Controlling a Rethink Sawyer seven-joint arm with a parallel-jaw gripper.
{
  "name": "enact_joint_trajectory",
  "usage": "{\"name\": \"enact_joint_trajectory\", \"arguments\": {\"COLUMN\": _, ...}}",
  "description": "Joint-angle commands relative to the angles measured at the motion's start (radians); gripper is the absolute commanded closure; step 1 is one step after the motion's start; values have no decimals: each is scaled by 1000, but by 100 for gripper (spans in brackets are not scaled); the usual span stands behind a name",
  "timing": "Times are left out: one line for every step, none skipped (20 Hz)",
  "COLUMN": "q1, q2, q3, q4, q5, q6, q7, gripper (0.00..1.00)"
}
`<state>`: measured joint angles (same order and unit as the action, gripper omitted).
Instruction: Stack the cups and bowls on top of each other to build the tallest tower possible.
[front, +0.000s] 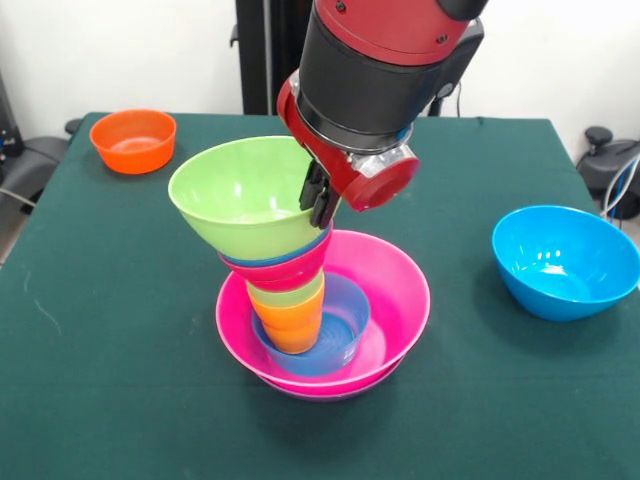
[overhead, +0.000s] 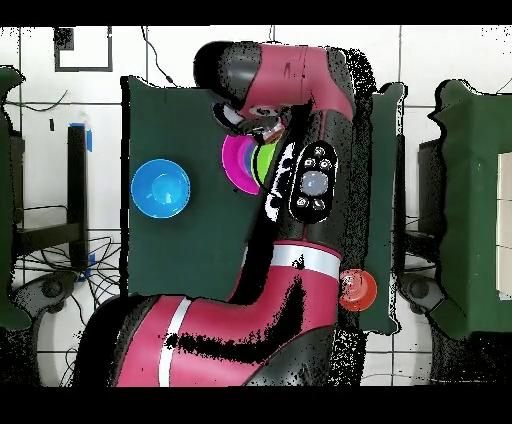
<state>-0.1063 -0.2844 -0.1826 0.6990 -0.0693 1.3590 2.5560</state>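
Observation:
The tower stands mid-table in the front view. Its base is a wide pink bowl (front: 400, 290) with a second rim just showing beneath it. Inside sits a light-blue small bowl (front: 345, 325) holding the orange cup (front: 292, 330), with the light green cup (front: 290, 296) nested in it. Above these are thin red and dark-blue bowl rims (front: 275, 268), topped by the lime green bowl (front: 240, 195). The upper pile leans left. My gripper (front: 318, 205) is shut on the lime bowl's right rim. In the overhead view the arm hides most of the pink bowl (overhead: 235, 160) and lime bowl (overhead: 265, 160).
A large sky-blue bowl (front: 565, 260) stands alone at the right of the green table; it also shows in the overhead view (overhead: 160, 188). A small orange bowl (front: 133, 140) sits at the far left corner, and at the table edge in the overhead view (overhead: 355, 290).

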Motion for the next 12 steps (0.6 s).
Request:
{"name": "enact_joint_trajectory", "arguments": {"q1": 8, "q2": -16, "q3": 66, "q4": 68, "q5": 29, "q6": -9, "q7": 41, "gripper": 100}}
{"name": "enact_joint_trajectory", "arguments": {"q1": 6, "q2": -16, "q3": 67, "q4": 69, "q5": 30, "q6": -11, "q7": 34, "gripper": 100}}
{"name": "enact_joint_trajectory", "arguments": {"q1": 5, "q2": -18, "q3": 68, "q4": 72, "q5": 32, "q6": -14, "q7": 29, "gripper": 100}}
{"name": "enact_joint_trajectory", "arguments": {"q1": 4, "q2": -20, "q3": 69, "q4": 78, "q5": 34, "q6": -17, "q7": 23, "gripper": 100}}
{"name": "enact_joint_trajectory", "arguments": {"q1": 3, "q2": -22, "q3": 69, "q4": 81, "q5": 35, "q6": -18, "q7": 20, "gripper": 100}}
{"name": "enact_joint_trajectory", "arguments": {"q1": 2, "q2": -26, "q3": 70, "q4": 88, "q5": 38, "q6": -20, "q7": 13, "gripper": 100}}
{"name": "enact_joint_trajectory", "arguments": {"q1": 2, "q2": -28, "q3": 70, "q4": 92, "q5": 39, "q6": -22, "q7": 10, "gripper": 100}}
{"name": "enact_joint_trajectory", "arguments": {"q1": 1, "q2": -31, "q3": 71, "q4": 98, "q5": 40, "q6": -24, "q7": 5, "gripper": 100}}
{"name": "enact_joint_trajectory", "arguments": {"q1": 1, "q2": -33, "q3": 70, "q4": 100, "q5": 41, "q6": -25, "q7": 2, "gripper": 100}}
{"name": "enact_joint_trajectory", "arguments": {"q1": 0, "q2": -34, "q3": 71, "q4": 103, "q5": 42, "q6": -28, "q7": -1, "gripper": 100}}
{"name": "enact_joint_trajectory", "arguments": {"q1": 0, "q2": -36, "q3": 71, "q4": 107, "q5": 44, "q6": -31, "q7": -5, "gripper": 100}}
{"name": "enact_joint_trajectory", "arguments": {"q1": -1, "q2": -37, "q3": 71, "q4": 112, "q5": 45, "q6": -36, "q7": -7, "gripper": 100}}
